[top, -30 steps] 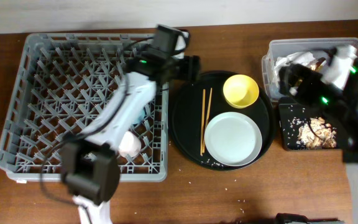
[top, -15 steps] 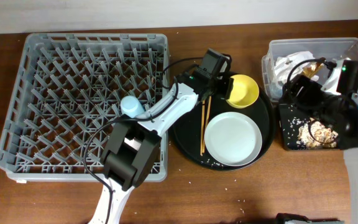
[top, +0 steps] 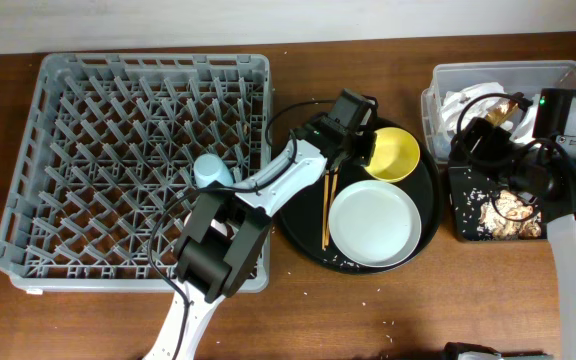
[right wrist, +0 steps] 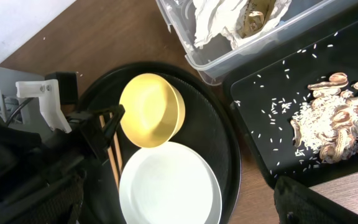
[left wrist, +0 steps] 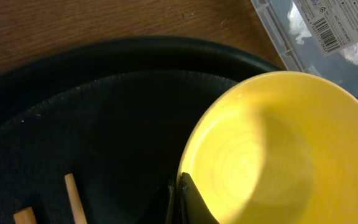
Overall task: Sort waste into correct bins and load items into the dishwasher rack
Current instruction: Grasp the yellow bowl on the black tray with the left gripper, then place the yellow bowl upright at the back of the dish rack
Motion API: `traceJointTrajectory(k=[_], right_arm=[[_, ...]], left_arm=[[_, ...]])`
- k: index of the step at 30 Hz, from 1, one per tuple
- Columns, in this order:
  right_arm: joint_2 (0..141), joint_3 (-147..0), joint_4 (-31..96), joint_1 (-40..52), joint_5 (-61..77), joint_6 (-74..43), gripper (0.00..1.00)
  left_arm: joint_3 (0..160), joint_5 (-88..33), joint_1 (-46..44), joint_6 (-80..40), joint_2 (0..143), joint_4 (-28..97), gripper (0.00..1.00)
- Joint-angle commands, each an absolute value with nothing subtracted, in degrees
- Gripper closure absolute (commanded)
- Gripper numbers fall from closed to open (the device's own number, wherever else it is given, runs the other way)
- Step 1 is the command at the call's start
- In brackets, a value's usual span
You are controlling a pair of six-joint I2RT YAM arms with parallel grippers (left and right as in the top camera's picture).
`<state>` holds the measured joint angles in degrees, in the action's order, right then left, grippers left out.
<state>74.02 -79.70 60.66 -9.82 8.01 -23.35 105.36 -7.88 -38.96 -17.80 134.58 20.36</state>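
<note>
A yellow bowl stands at the back of the black tray. My left gripper is shut on the bowl's left rim. In the left wrist view its two fingers pinch the bowl's wall at the left gripper. A white plate and a pair of wooden chopsticks also lie on the tray. A light blue cup sits in the grey dishwasher rack. My right gripper hangs open high over the bins' left side, holding nothing.
A clear bin with crumpled paper stands at the back right. In front of it is a black bin holding rice and food scraps. Rice grains are scattered on the tray's front edge and the table.
My left arm swung from the rack to the tray and its jaws closed on the yellow bowl's rim. The bowl shifted slightly. The right arm moved a little.
</note>
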Motion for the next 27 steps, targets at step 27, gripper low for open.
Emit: traceJointTrajectory(k=[27], right_arm=[[74.43, -79.81, 60.69, -10.15, 6.79, -22.81, 0.02]], left_arm=[[106.17, 72.29, -24.01, -4.01, 123.98, 27.92, 1.0]])
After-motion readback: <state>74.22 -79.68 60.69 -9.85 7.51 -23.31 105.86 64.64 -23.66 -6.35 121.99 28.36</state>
